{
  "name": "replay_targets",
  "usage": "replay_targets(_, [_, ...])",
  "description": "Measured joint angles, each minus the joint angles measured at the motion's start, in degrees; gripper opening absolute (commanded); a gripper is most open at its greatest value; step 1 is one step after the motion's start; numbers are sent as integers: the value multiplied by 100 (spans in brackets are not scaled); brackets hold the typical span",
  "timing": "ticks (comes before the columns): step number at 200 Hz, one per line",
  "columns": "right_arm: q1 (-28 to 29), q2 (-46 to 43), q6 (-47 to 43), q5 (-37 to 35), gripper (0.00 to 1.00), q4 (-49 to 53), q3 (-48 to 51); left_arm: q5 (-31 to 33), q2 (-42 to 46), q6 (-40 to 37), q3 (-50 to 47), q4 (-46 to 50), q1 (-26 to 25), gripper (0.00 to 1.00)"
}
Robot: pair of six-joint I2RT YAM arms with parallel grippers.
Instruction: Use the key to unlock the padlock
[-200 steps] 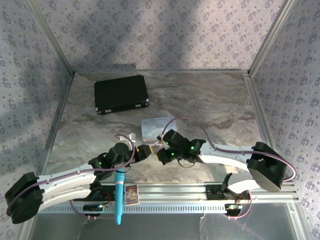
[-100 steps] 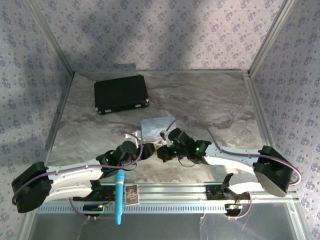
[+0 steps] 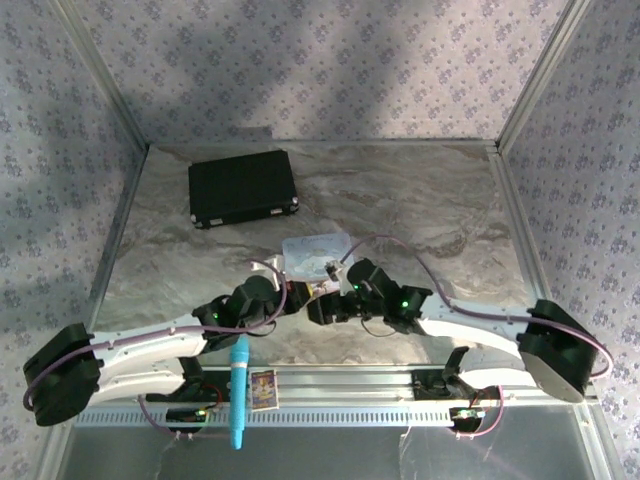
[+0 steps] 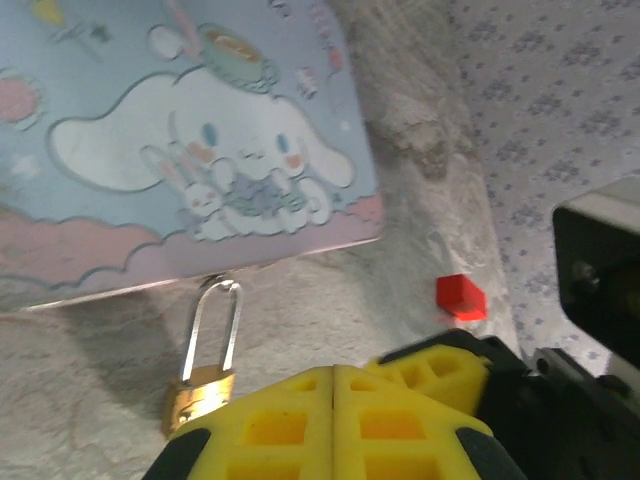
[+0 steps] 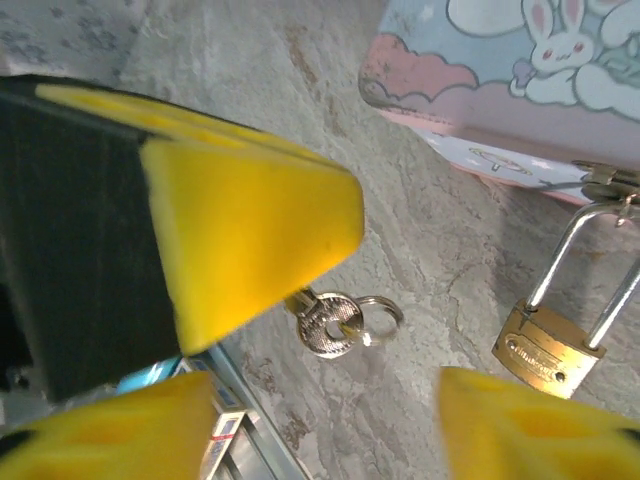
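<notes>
Brass-gold padlock (image 5: pixel 548 355) is hanging by its thin shackle from the latch of the pastel cartoon tin (image 5: pixel 520 70) and lying on the marble tabletop (image 5: pixel 420 200). Nearby, the small silvery key (image 5: pixel 325 325) is sticking out of the left gripper toward the spread jaws of the right gripper (image 5: pixel 400 300). The left gripper (image 4: pixel 333 378) is pressing its jaws together on the key, just short of the padlock.

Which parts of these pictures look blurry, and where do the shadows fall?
Right wrist view: the yellow jaws near the lens are soft, while the key and padlock are crisp. Left wrist view: the print on the pastel tin is slightly smeared. Top external view: broad soft shadows cross the wallpapered walls.
</notes>
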State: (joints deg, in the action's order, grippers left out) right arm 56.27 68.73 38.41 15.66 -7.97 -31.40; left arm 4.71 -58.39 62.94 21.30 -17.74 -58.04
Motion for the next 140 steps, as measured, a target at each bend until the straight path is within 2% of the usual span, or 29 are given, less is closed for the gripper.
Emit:
replay_targets(5, [-37, -164, -28, -11, 94, -66, 111, -125, 31, -17, 0, -39, 96, 0])
replay_targets(9, [-72, -291, 22, -22, 95, -101, 190, -227, 50, -35, 0, -68, 208, 0])
replay_targets(31, [-444, -876, -42, 116, 95, -376, 546, -857, 72, -138, 0, -205, 802, 0])
replay_targets(52, [-931, -1086, -20, 535, 91, -763, 651, -1296, 179, -304, 0, -205, 931, 0])
replay_targets(71, [-1255, -1038, -7, 1062, 79, -1185, 647, -1648, 319, -378, 0, -369, 931, 0])
replay_targets(95, [-1390, -695, 61, 1679, 61, -1596, 575, -1965, 363, -374, 0, -741, 931, 0])
replay_targets(140, [-1432, -321, 367, 2347, 46, -2380, 546, -2129, 570, -334, -4, -1086, 931, 0])
